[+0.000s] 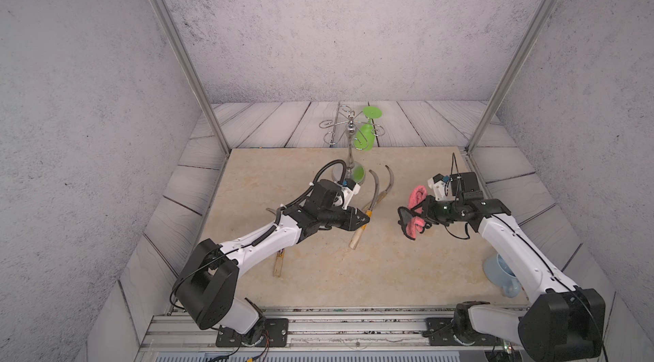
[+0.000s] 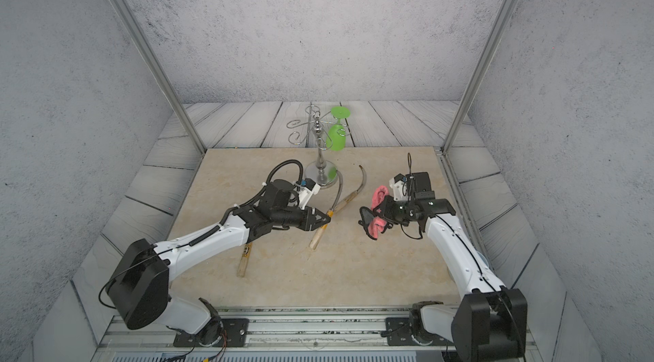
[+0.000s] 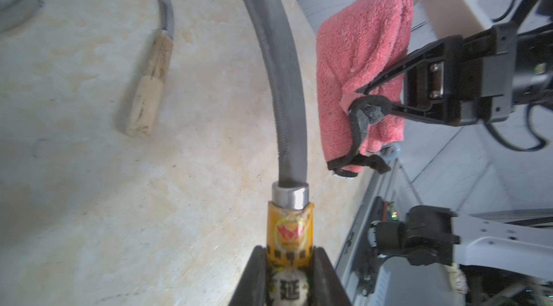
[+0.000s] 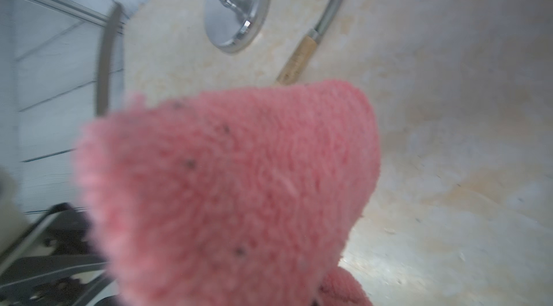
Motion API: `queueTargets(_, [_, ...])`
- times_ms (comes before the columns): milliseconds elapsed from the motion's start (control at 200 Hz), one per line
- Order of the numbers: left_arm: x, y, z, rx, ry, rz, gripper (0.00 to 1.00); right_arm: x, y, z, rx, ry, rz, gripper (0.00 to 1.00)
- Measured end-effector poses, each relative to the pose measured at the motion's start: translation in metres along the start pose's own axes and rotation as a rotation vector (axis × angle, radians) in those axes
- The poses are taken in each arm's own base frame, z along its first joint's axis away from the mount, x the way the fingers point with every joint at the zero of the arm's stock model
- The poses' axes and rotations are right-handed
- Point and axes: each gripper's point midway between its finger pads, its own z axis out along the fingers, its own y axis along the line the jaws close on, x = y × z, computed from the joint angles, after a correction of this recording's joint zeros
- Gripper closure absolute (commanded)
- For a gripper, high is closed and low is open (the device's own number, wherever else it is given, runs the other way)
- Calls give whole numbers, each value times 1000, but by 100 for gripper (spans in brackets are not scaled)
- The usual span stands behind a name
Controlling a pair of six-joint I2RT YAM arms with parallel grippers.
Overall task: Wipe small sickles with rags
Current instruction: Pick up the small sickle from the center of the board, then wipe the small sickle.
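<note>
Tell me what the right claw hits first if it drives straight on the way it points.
Beyond the pink rag it grips, the right claw points at the mat. Depth is unclear, so probably the mat first.

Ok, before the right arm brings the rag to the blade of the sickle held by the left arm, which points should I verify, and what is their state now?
1. Left gripper shut on the held sickle at its yellow label: ok.
2. Right gripper shut on the pink rag: ok.
3. Rag hangs clear of the mat: ok.
4. Rag touches the held blade: not ok, a gap shows between them.
5. Held sickle free of the second sickle it crosses in both top views: cannot tell.
6. Blade tip apart from the chrome stand: cannot tell, it looks very close to the base.
</note>
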Motion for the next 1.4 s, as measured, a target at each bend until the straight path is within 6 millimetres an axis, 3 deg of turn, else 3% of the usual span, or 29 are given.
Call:
queueTargets(175, [-2, -13, -3, 151, -31, -59, 100, -22, 36, 3, -187, -13, -17, 84])
queueTargets(475, [-26, -49, -13, 353, -129, -54, 100, -50, 80, -8, -351, -33, -85, 84])
queueTargets(901, [-59, -57, -8, 515, -262, -152, 100, -31, 129, 0, -454, 44, -159, 83])
queueTargets(1401, [-76, -54, -21, 567, -314, -186, 100, -30, 145, 14, -446, -28, -227, 83])
